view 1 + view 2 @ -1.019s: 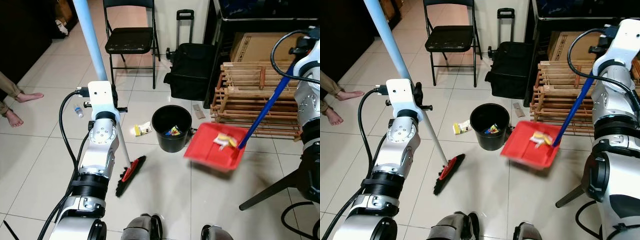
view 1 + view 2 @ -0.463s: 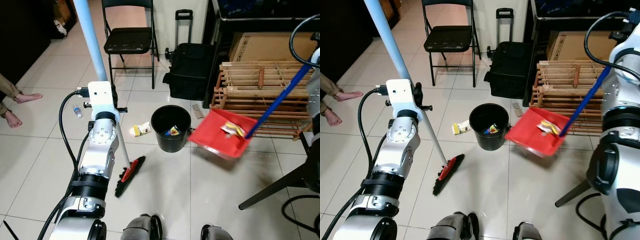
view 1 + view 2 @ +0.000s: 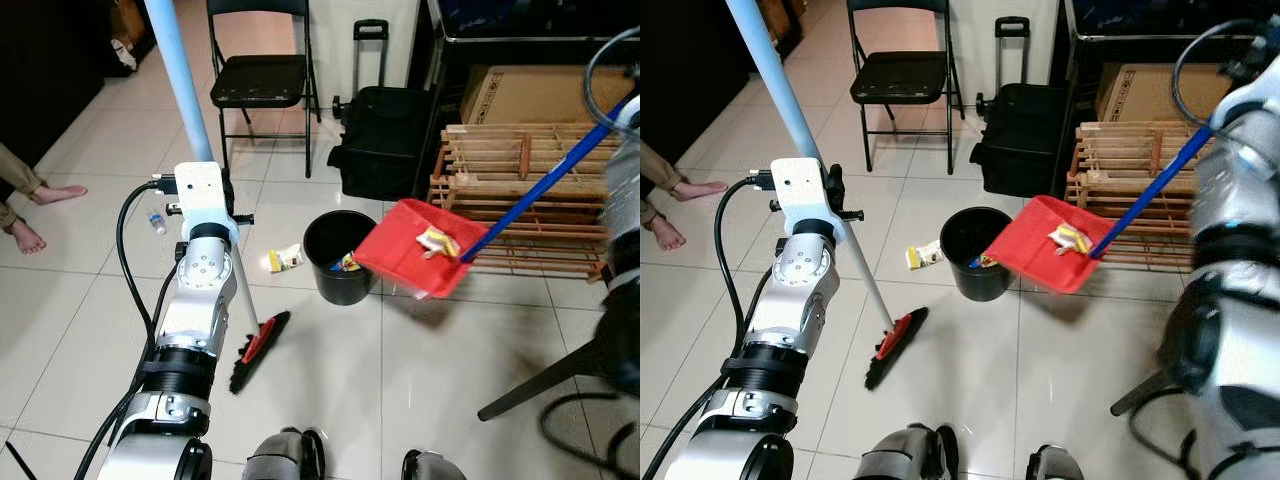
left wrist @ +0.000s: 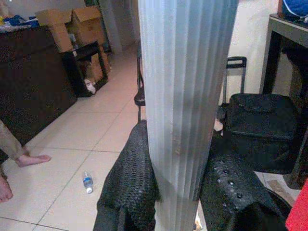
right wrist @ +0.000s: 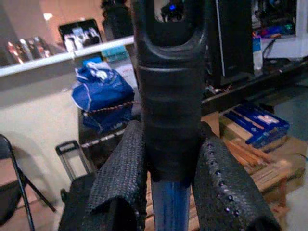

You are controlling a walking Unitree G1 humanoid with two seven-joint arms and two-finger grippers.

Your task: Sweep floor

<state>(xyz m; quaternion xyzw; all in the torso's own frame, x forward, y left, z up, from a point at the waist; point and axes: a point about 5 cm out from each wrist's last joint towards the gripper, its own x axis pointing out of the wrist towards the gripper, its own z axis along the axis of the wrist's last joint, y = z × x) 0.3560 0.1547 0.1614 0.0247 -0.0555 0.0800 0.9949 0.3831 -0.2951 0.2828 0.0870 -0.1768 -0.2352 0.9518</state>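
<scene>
Since the earlier frames the red dustpan has been raised and carried leftward, so that its lip is now held over the black bin, with yellow scraps still on it. The broom pole is clamped between the left gripper fingers, its brush head resting on the tile floor at lower centre. The dustpan's blue handle is pinched by the right gripper. A folding chair and wooden rack are seen behind.
</scene>
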